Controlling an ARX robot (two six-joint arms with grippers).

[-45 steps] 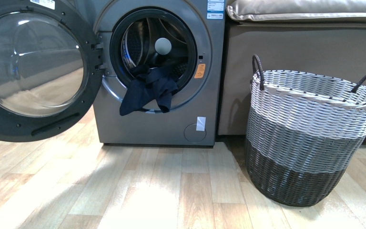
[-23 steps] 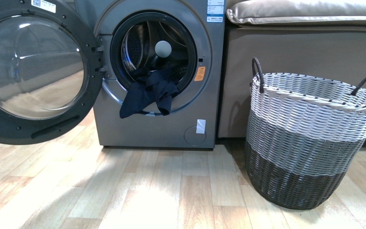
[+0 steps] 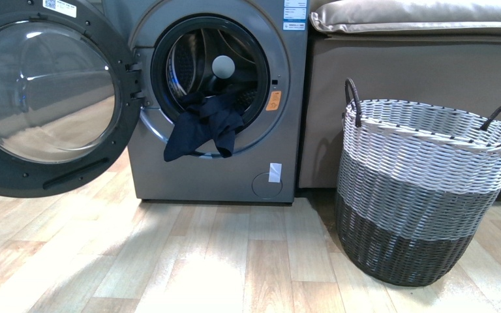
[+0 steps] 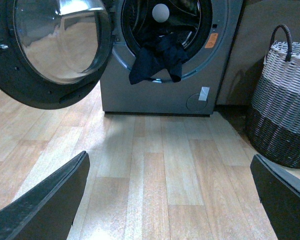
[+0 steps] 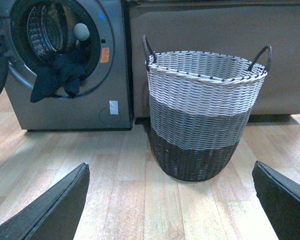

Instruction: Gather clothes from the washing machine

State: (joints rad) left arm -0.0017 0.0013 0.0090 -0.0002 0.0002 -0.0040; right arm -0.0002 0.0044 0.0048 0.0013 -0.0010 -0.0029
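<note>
Both grippers stand spread wide and hold nothing. My left wrist view shows the left gripper (image 4: 168,157) as two dark, flat fingers (image 4: 50,200) far apart above the floor, and my right wrist view shows the right gripper (image 5: 170,165) the same way, both well apart from the machine.

The clothes (image 3: 202,127), a dark navy bundle of soft fabric, lie half in and half out of the washing machine (image 3: 215,176). Their limp folds drape over the lower lip of the round drum mouth and hang down its front. Behind them I see the perforated steel drum (image 3: 189,62) and a pale grey ball (image 3: 223,65).

The machine is grey and metallic, with an orange sticker (image 3: 274,98) beside the mouth and a small white tag (image 3: 274,170) lower down. Its round porthole door (image 3: 39,91), dark-rimmed with bulging glass, is swung open to the left. Pale wood-plank floor (image 3: 235,261) spreads in front.

To the right stands a woven basket (image 3: 417,182), banded white, grey and dark brown, with two dark loop handles. It sits before a beige boxy cabinet (image 3: 326,111) topped by a padded cushion (image 3: 417,16).
</note>
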